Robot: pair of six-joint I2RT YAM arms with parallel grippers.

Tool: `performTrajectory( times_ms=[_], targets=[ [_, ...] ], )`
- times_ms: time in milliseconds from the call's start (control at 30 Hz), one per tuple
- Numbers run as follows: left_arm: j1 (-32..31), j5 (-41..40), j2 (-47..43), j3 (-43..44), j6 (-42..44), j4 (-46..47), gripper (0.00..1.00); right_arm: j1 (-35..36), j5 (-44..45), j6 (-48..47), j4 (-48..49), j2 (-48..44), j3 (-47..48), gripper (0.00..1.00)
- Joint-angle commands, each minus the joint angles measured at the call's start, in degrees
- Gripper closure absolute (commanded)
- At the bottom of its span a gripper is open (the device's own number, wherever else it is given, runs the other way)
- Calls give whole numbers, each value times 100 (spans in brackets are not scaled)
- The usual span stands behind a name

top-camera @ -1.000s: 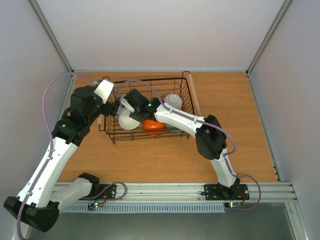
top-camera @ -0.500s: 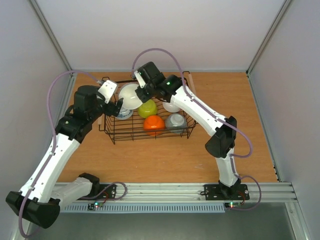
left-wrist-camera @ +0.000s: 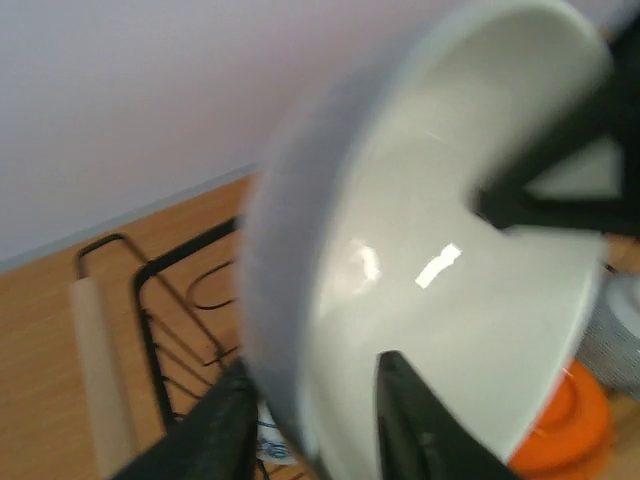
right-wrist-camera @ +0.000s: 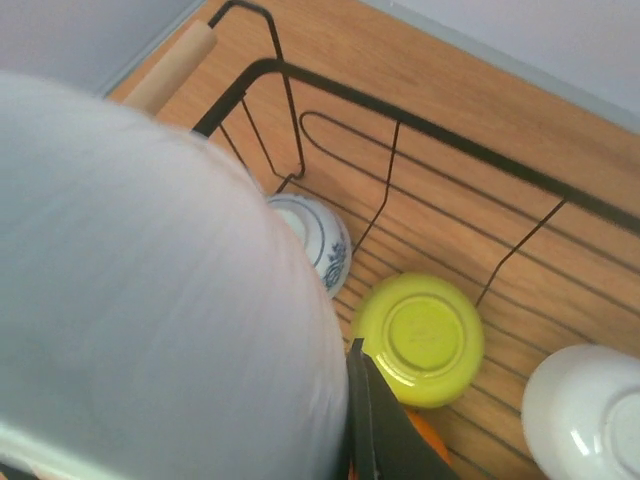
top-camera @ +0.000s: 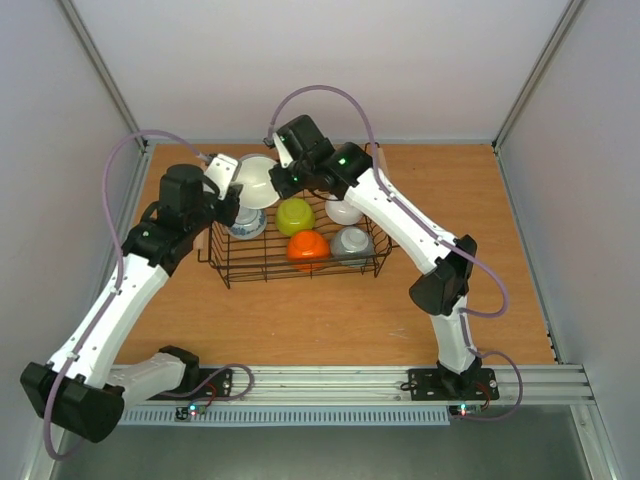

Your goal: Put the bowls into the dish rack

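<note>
While white bowl (top-camera: 258,182) hangs, patterned bowl (top-camera: 246,224) sits below.

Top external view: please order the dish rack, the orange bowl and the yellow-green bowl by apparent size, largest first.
1. dish rack
2. orange bowl and yellow-green bowl: they look alike, so unranked.

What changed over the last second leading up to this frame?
The right gripper lifted the white bowl from low in the dish rack up toward its far-left corner. The left gripper rose to meet it and its jaws narrowed around the rim; whether they grip yet is unclear. Unchanged: right jaws clamped on the bowl; rack and orange bowl in place.
</note>
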Motion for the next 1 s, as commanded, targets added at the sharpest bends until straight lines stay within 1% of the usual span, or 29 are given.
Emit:
performTrajectory(
  times_ms=[0, 33, 67, 133, 233, 333, 500, 700, 800, 867, 933, 967],
  targets=[
    [103, -275, 185, 2, 185, 44, 87, 54, -646, 141, 212, -401, -213, 99],
    [109, -271, 185, 2, 185, 45, 97, 54, -720, 156, 265, -453, -304, 99],
    [104, -253, 187, -6, 181, 48, 99, 54, -806, 161, 325, -517, -414, 99],
    [106, -197, 186, -15, 191, 40, 100, 54, -1067, 170, 430, -653, -622, 99],
    [110, -70, 194, -65, 231, 38, 99, 63, -1450, 183, 870, -997, -1221, 99],
    [108, 207, 254, -59, 247, -7, 99, 63, -1586, 205, 1295, -1346, -1731, 99],
    [109, 379, 419, -5, 246, -121, 99, 67, -1876, 247, 1468, -1488, -2000, 99],
    [101, 843, 389, -123, 331, -278, 100, 112, -2188, 357, 1719, -1699, -2527, 98],
    [97, 1111, 364, -209, 428, -361, 100, 141, -2284, 355, 1931, -1914, -2930, 85],
    [108, 1197, 335, -257, 478, -380, 100, 142, -2301, 385, 2139, -2090, -3209, 80],
    [107, 1296, 310, -283, 538, -415, 100, 142, -2374, 344, 2215, -2247, -3418, 71],
    [103, 1330, 301, -304, 557, -440, 100, 140, -2398, 334, 2241, -2315, -3481, 69]
  ],
)
